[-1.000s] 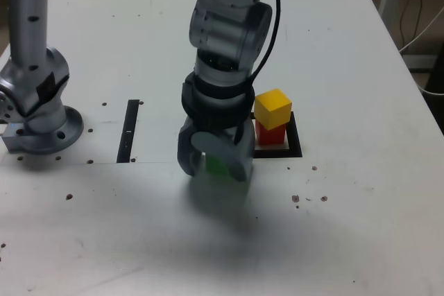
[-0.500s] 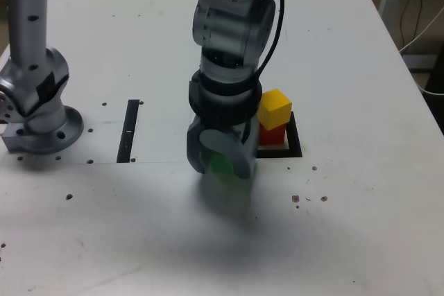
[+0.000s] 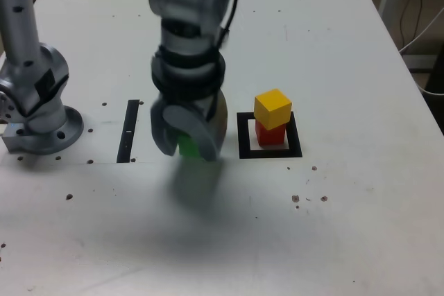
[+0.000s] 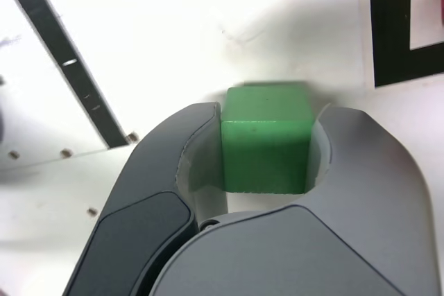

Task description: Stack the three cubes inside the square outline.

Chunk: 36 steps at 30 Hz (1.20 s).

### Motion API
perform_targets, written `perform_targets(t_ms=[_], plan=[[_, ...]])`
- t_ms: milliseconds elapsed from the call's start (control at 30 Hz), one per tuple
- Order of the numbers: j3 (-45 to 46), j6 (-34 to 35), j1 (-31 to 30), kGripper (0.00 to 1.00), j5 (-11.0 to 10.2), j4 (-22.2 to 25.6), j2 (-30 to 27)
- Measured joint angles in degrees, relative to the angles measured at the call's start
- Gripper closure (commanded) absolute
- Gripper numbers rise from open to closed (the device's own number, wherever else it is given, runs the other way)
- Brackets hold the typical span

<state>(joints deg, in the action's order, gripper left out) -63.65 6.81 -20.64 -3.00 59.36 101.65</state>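
Observation:
My gripper (image 3: 186, 136) (image 4: 267, 140) is shut on the green cube (image 3: 187, 147) (image 4: 266, 140), which sits clamped between both jaws and hangs a little above the table. To the exterior view's right of it lies the black square outline (image 3: 243, 136) (image 4: 388, 25). Inside the outline stands the red cube (image 3: 270, 133) with the yellow cube (image 3: 272, 108) stacked on it, turned slightly askew. The gripper is beside the outline on the exterior view's left, not over the stack.
A thin black strip (image 3: 130, 129) (image 4: 62, 60) lies on the white table (image 3: 333, 46) to the exterior view's left of the gripper. The arm's grey base (image 3: 38, 102) stands at the left edge. Small dark specks dot the tabletop near the front.
The jaws have closed on the green cube. The gripper has lifted it and moved toward the exterior view's left, uncovering the left side of the square outline.

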Motion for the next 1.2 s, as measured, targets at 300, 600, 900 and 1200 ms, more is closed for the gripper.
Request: perform_targets(t_ms=[300, 600, 900, 1200], plan=[[-7.94, 1.89, 0.00, 0.73, -1.78, 10.73, -2.61], [-23.80, 2.12, 1.39, 0.73, -5.29, 21.38, 1.64], [-38.29, -3.74, 7.14, 0.73, -3.34, 24.61, 8.48], [-41.16, -5.85, 10.19, 0.73, -2.53, 25.98, 10.36]])
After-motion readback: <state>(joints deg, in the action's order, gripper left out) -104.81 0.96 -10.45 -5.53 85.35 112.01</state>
